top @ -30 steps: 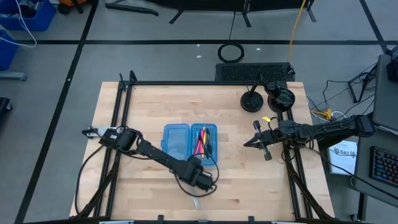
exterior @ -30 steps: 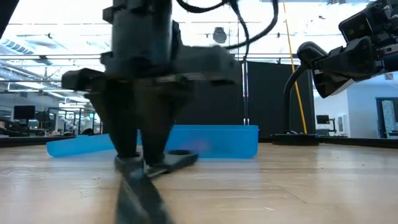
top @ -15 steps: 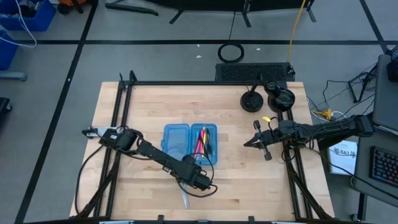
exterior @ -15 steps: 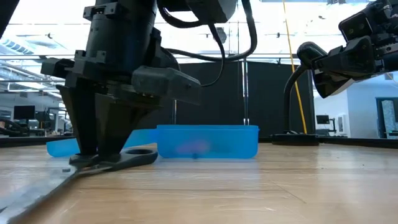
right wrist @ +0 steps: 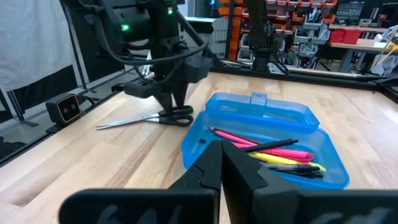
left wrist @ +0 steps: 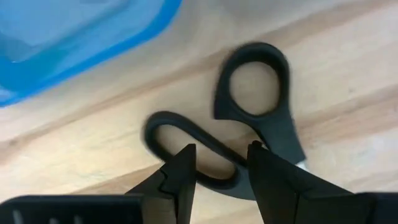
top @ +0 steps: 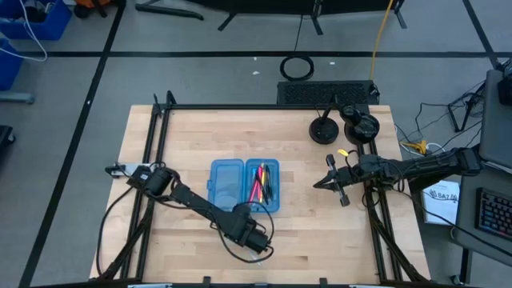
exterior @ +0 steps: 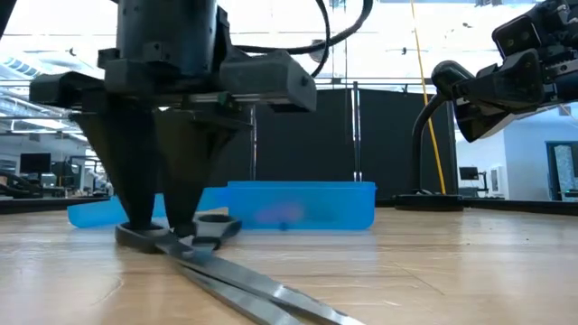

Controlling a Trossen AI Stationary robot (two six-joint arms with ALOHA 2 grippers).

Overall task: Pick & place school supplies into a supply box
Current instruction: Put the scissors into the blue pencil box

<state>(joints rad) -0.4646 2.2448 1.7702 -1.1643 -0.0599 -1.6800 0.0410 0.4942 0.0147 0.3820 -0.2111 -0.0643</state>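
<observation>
Left pincer [top: 254, 240] part open at the scissors' [left wrist: 249, 124] handle on the worktop [top: 336, 232], at 6 o'clock from the blue pencil case [top: 226, 182] holding pens [right wrist: 267, 151]. Right pincer [top: 319, 185] together, at 3 o'clock.

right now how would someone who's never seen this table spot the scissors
Start at the blue case in the middle of the table. The scissors lie flat on the wood beside it, under the left tool. They alone have black loop handles and silver blades; the pens lie in the case.

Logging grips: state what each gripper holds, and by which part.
Left gripper holds nothing, its fingers part open at a handle loop of the scissors. Right gripper holds nothing.
</observation>
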